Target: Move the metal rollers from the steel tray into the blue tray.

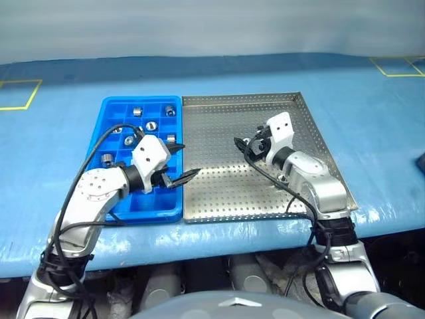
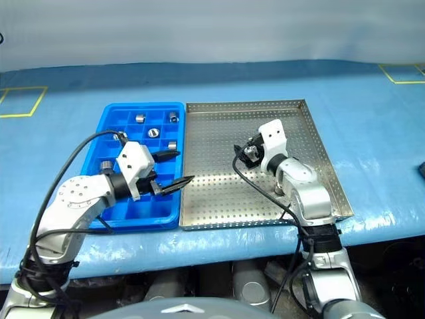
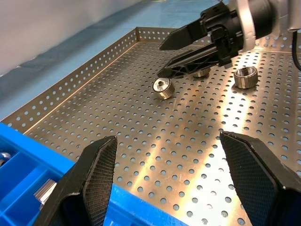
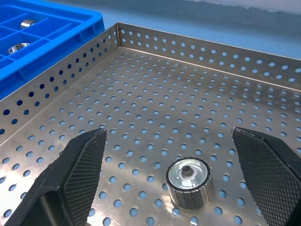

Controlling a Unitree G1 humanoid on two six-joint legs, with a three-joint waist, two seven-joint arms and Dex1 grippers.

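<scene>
Right wrist view: right gripper (image 4: 188, 188) jaws spread wide, nothing between the pads, one metal roller (image 4: 188, 181) standing on end on the perforated floor midway between the two fingertips (not touched by either). That roller sits on the steel tray (image 1: 219, 193), which lies just right of the blue tray (image 1: 113, 109), the two rims side by side on the blue table cover (image 1: 372, 133).

Left wrist view: left gripper (image 3: 181, 176) also spread wide and empty, hovering over the seam between the two trays, tips pointing across the steel floor toward the right gripper. Three rollers visible on the steel tray here: one near the right gripper's tips (image 3: 163, 88), one partly hidden behind its fingers (image 3: 201, 72), one further along (image 3: 246, 76).

Left eye view: several rollers already sit in separate compartments of the blue tray, e.g. (image 1: 138, 111), (image 1: 170, 111), (image 1: 151, 125) (exact count unclear, the left arm covers part of the grid).
</scene>
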